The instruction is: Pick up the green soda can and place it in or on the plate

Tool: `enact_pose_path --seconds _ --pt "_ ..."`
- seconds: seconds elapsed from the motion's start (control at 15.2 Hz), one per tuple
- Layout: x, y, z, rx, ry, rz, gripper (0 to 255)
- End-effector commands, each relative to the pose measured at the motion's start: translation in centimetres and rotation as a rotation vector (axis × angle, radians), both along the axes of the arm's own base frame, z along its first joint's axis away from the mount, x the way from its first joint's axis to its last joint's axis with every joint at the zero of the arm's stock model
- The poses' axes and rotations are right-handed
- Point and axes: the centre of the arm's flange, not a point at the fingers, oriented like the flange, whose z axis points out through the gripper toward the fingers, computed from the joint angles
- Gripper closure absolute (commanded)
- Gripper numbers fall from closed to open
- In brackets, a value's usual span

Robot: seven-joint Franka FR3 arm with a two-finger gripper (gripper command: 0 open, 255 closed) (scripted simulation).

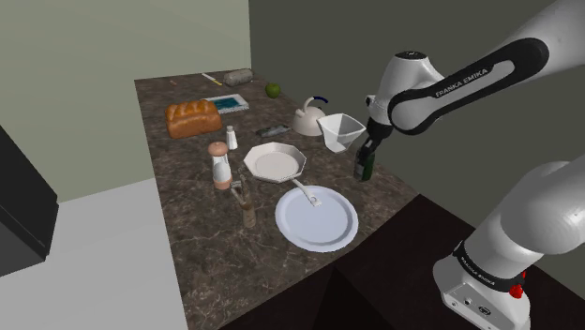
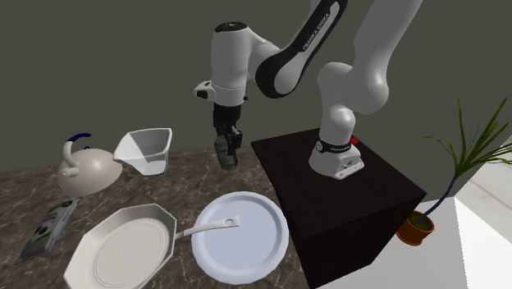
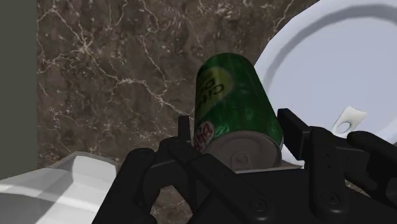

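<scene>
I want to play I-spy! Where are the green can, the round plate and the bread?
green can (image 3: 235, 95): wrist view, on its green side.
round plate (image 1: 326, 225): shoulder view, on its bare middle.
bread (image 1: 193, 116): shoulder view, on its top crust.

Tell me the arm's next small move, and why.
Probably carry the green can sideways until it hangs over the round white plate, then lower it. The gripper is shut on the can, which is off to the side of the plate's rim, over the dark counter. Aim for the bare part, since a spoon lies on the plate's side toward the octagonal dish.
</scene>
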Motion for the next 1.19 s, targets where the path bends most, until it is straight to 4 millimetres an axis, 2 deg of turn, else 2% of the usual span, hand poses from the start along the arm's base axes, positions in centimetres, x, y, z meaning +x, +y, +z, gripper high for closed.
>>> enact_pose_path --seconds 0.0,0.79,0.86,1.12 --pt "-0.2 2.5 0.0 0.0 0.0 -0.002 255" --pt "0.7 18.2 1.5 0.0 0.0 -0.002 255" --pt "0.7 19.0 1.6 0.0 0.0 -0.002 255" --pt "0.7 19.0 -0.6 0.0 0.0 -0.002 255"
